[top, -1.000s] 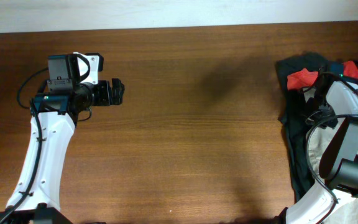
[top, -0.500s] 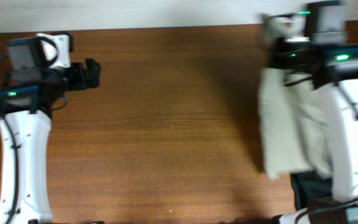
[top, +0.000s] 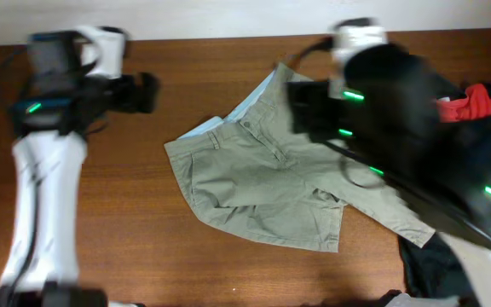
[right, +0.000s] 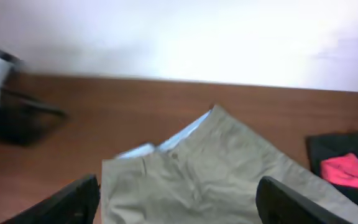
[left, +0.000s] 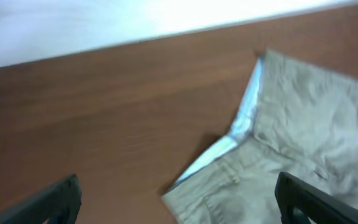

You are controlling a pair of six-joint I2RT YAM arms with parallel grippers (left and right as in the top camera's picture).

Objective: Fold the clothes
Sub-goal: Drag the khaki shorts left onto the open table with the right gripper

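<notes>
a: how many garments do you count?

b: three colours. there is one pair of khaki shorts (top: 262, 183) and one red garment (top: 477, 102). black cloth (top: 429, 269) shows in two patches, one under the red piece and one beside the right arm's base. i cannot tell whether that is one black piece or two.

a: where are the shorts from the hands?

b: they are spread out on the table (top: 228, 273) with both legs showing. one strip of pale blue lining (left: 246, 115) is turned out at the waistband. from the left gripper (left: 176, 186) they lie ahead and toward its right finger, apart from it. the right gripper (right: 176, 186) hangs over them. in its wrist view the cloth fills the space ahead, between its two fingers.

a: is either hand gripping anything?

b: no. there are two grippers with two fingers each, and all four fingers stand wide apart with nothing pinched between them.

a: and the red and black pieces?

b: they are out past the right gripper's right finger, the red lying on the black. the right arm is blurred in the overhead view and covers that edge. i cannot tell if they touch the shorts.
</notes>
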